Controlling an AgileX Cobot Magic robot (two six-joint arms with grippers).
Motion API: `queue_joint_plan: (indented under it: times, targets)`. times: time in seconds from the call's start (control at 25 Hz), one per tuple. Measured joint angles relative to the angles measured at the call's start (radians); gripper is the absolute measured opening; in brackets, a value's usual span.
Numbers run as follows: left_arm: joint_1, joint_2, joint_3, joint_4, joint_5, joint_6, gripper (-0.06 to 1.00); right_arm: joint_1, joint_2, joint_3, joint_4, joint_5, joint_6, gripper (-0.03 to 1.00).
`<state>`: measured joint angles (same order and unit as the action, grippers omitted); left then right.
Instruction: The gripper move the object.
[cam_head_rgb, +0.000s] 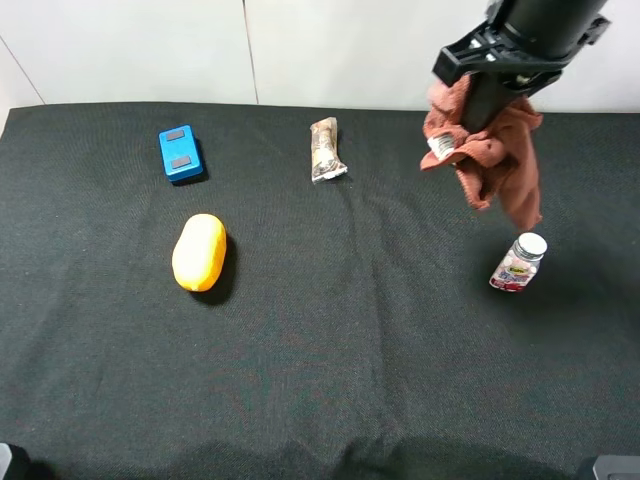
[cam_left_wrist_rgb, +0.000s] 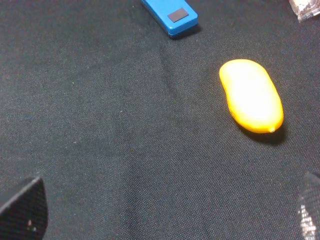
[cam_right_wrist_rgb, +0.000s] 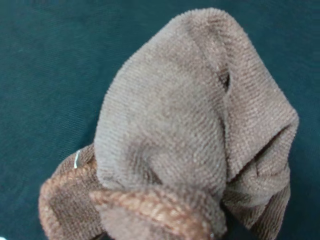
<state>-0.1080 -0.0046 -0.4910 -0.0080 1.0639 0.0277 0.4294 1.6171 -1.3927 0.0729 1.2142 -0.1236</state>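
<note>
Right gripper (cam_head_rgb: 470, 125) is clamped on the brown cloth (cam_head_rgb: 505, 160). The fabric is bunched around the jaws and hides the tips, so I can't tell the gap. The cloth is up off the surface at the far right side, draping down from the gripper, and its lowest fold sits close to the white cap of a small bottle (cam_head_rgb: 518, 262) in the high view. In the right wrist view the cloth (cam_right_wrist_rgb: 190, 135) fills the frame: rust-brown terry, ribbed stitched hem, folded over itself. A small white tag (cam_head_rgb: 440, 147) shows at its edge. Left gripper (cam_left_wrist_rgb: 165, 220) is spread wide with nothing in it; only the two tips show at the frame corners. Near it are a yellow fruit (cam_left_wrist_rgb: 251, 95) and a blue box (cam_left_wrist_rgb: 170, 15), well apart from the cloth. A wrapped snack bar (cam_head_rgb: 325, 150) lies mid-back. The surface is a black fabric table cover (cam_head_rgb: 350, 350), lightly wrinkled, with a plain white panelled wall (cam_head_rgb: 150, 50) behind.
</note>
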Motion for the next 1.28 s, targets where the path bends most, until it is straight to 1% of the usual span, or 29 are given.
queue_joint_plan:
  times: [0.28,0.76,1.04,1.28]
  targets:
    - [0.000,0.000,0.000,0.000,0.000,0.000,1.00,-0.092,0.000,-0.054,0.000,0.001,0.027,0.08]
    - [0.000,0.000,0.000,0.000,0.000,0.000,1.00,-0.240,0.000,-0.056,0.000,-0.017,0.052,0.08]
    - [0.000,0.000,0.000,0.000,0.000,0.000,1.00,-0.304,0.030,-0.056,0.000,-0.038,0.055,0.08]
    - [0.000,0.000,0.000,0.000,0.000,0.000,1.00,-0.348,0.069,-0.056,0.000,-0.077,0.056,0.08]
